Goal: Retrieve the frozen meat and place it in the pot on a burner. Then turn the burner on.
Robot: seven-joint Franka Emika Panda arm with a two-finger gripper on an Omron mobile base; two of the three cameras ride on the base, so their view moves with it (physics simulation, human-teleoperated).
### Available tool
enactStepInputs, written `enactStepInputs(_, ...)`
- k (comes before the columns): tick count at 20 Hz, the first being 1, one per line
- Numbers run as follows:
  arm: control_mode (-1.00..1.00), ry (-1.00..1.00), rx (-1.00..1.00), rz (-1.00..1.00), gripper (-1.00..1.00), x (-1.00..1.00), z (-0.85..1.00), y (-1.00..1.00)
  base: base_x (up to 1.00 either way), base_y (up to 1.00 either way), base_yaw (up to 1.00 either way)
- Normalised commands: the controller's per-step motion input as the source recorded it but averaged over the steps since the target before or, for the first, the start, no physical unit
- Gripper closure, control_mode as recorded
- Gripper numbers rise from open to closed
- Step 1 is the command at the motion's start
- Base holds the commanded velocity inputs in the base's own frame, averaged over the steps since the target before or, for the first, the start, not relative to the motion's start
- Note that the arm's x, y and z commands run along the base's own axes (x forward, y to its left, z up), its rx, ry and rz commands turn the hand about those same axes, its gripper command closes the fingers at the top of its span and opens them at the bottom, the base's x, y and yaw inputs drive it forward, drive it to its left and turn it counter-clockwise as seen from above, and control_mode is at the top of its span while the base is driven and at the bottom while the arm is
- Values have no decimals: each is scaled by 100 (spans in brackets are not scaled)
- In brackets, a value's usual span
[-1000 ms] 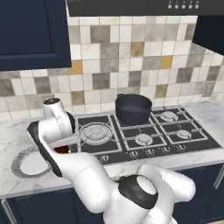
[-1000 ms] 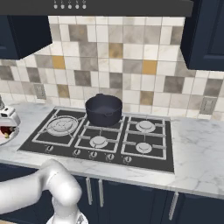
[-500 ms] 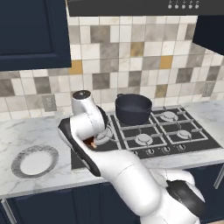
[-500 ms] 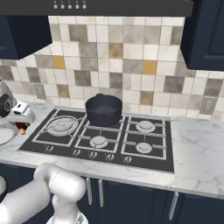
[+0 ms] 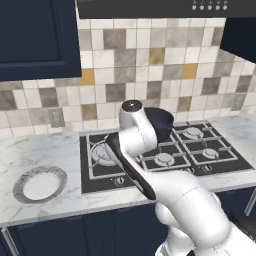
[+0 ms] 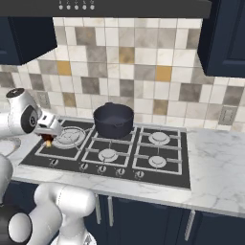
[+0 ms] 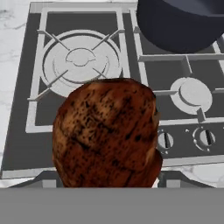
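Here the gripper (image 6: 48,135) hangs above the front left part of the stove (image 6: 110,153), and its jaws are closed around the frozen meat (image 7: 106,135), which fills the space between them in the hand view. In the right base view the meat shows as a small dark red piece just under the hand. The jaws stand rather wide, because the chunk itself is broad.

Seen from the gripper, the large left burner (image 7: 81,59) lies just ahead and below. The pot (image 7: 183,22) is ahead and to the right, on a back burner and well apart from the meat. The knobs (image 7: 164,140) are below and slightly to the right.

I judge the meat to be hard and stiff, since it is frozen, so it should not bend or squash under the pads. It looks light for this arm. Its surface may be slippery, and the rounded shape gives little flat face, so it could turn or slide in the grip during a fast swing. The thick middle, where it seems held now, looks the safest place; the thin bone end would be a weaker hold. I can see the bone stub.
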Motion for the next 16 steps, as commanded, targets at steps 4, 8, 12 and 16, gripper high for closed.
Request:
enactStepInputs(4,-100,0,0,-12,100,24,48,-91,0,0,0)
enactStepInputs(8,-100,0,0,-4,100,45,62,-74,0,0,0)
enactStepInputs(12,-100,4,0,-6,100,86,45,-59,0,0,0)
enactStepInputs(16,-100,16,-6,-9,100,75,44,-50,0,0,0)
